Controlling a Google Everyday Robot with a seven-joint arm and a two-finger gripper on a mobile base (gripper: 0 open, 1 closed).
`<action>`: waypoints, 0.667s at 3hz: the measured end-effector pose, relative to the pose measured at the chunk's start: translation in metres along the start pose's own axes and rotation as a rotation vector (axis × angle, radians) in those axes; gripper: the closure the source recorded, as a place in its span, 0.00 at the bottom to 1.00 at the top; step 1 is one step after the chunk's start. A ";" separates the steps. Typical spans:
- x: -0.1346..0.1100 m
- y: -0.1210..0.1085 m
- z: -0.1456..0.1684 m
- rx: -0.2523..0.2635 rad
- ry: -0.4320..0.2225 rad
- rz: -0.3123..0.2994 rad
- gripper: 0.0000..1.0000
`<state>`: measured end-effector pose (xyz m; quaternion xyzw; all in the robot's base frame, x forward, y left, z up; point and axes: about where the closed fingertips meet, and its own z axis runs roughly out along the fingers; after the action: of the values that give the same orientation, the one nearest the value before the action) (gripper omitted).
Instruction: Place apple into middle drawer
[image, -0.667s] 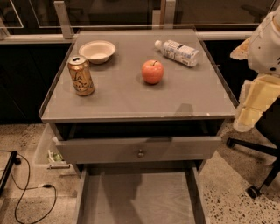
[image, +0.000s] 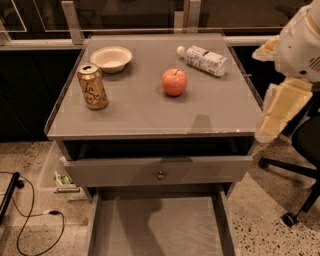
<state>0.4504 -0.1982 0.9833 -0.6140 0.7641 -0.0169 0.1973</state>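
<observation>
Apple placement has not begun, as far as you can judge: the fruit rests on the grey table top, not in any drawer. Below the top, under a drawer front with a round knob, the middle drawer stands pulled out, showing its flat grey floor. The gripper hangs beside the table's right edge, well apart from the apple; it is spread wide open. Reaching, grasping, lowering and releasing all remain. The apple sits upright near the top's middle, between a gold can and a lying bottle. It is round, red-orange, and yellowish near the stem.
</observation>
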 end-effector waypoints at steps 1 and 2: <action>-0.041 -0.019 0.013 0.025 -0.141 -0.061 0.00; -0.084 -0.053 0.037 0.050 -0.297 -0.109 0.00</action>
<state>0.5262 -0.1241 0.9869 -0.6453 0.6912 0.0445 0.3223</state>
